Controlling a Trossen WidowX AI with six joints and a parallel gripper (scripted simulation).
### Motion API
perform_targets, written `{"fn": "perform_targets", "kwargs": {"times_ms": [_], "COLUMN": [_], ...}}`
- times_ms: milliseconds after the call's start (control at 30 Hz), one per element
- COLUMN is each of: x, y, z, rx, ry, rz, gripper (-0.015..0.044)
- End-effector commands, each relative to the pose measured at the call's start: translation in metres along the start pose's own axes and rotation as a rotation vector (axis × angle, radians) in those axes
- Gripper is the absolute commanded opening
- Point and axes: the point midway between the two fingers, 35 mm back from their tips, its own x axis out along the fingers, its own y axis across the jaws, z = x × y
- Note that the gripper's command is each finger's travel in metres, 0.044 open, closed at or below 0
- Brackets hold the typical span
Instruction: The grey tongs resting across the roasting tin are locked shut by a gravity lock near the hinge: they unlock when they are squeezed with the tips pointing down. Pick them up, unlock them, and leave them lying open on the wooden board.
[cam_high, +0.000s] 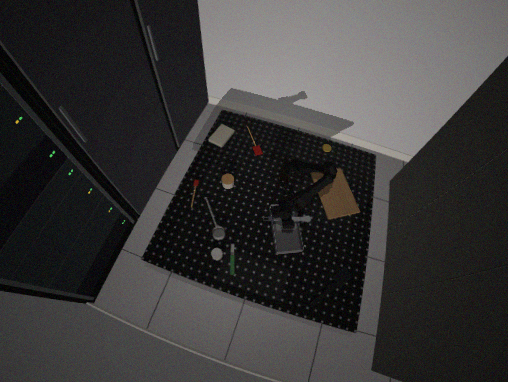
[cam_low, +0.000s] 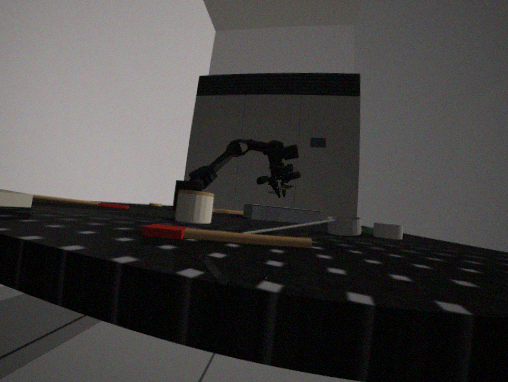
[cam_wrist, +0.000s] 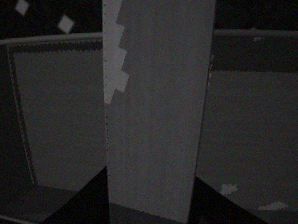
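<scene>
The grey tongs (cam_high: 303, 219) (cam_wrist: 156, 110) are between the gripper's fingers, crosswise above the roasting tin (cam_high: 289, 244) (cam_low: 285, 214) (cam_wrist: 62, 115). In the wrist view they are a broad grey bar running up the frame. My gripper (cam_high: 286, 226) (cam_low: 281, 194) (cam_wrist: 143, 167) is shut on them and points down, a little above the tin's rim in the exterior view. The tongs look roughly level; their lock and hinge cannot be made out. The wooden board (cam_high: 341, 199) lies to the right of the tin in the top view, partly under the arm.
A saucepan (cam_high: 218, 233) (cam_low: 344, 226), a white round block (cam_high: 216, 254) (cam_low: 388, 231) and a green-handled tool (cam_high: 232, 264) lie left of the tin. Farther off are a wooden-topped pot (cam_high: 228, 181) (cam_low: 195, 207), two red-headed tools, a pale block (cam_high: 221, 135) and a yellow disc (cam_high: 327, 148).
</scene>
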Motion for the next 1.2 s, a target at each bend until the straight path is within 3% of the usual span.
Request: {"fn": "perform_targets", "kwargs": {"times_ms": [0, 500, 800, 1167], "x": [0.001, -0.003, -0.003, -0.018], "y": [0.001, -0.003, -0.003, 0.010], "z": [0.001, -0.009, -0.010, -0.075], "rx": [-0.005, -0.022, -0.023, -0.265], "ry": [-0.002, 0.024, 0.026, 0.054], "rz": [-0.052, -0.255, -0.265, -0.260], "gripper": [-0.0150, -0.0150, -0.0150, -0.0150]}}
